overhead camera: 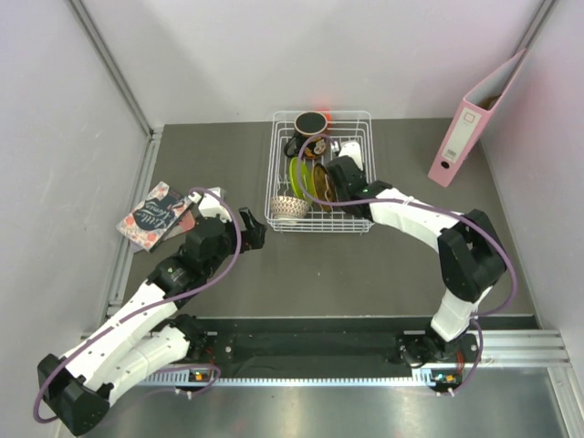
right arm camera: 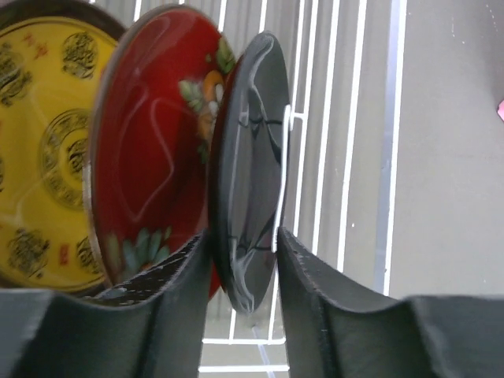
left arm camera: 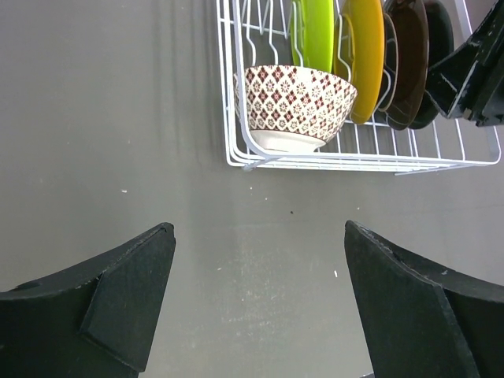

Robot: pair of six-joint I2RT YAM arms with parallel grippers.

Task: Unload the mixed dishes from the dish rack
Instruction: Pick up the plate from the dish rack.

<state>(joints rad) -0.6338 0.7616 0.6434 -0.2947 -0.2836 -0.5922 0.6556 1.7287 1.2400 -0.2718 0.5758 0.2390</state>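
The white wire dish rack (overhead camera: 365,224) stands at the back middle of the table. In it are a dark mug (overhead camera: 312,123), a beige lattice bowl (left arm camera: 295,106), and upright plates: lime green (left arm camera: 315,31), yellow patterned (right arm camera: 43,157), red floral (right arm camera: 153,150) and glossy black (right arm camera: 250,165). My right gripper (right arm camera: 242,240) reaches into the rack and straddles the black plate's rim, one fingertip against each face. My left gripper (left arm camera: 260,236) hangs wide open over bare table, just short of the rack's near left corner, with nothing between its fingers.
A pink ring binder (overhead camera: 474,119) leans against the right wall. A dark patterned book (overhead camera: 155,216) lies by the left wall, beside my left arm. Walls close in the table on the left, back and right.
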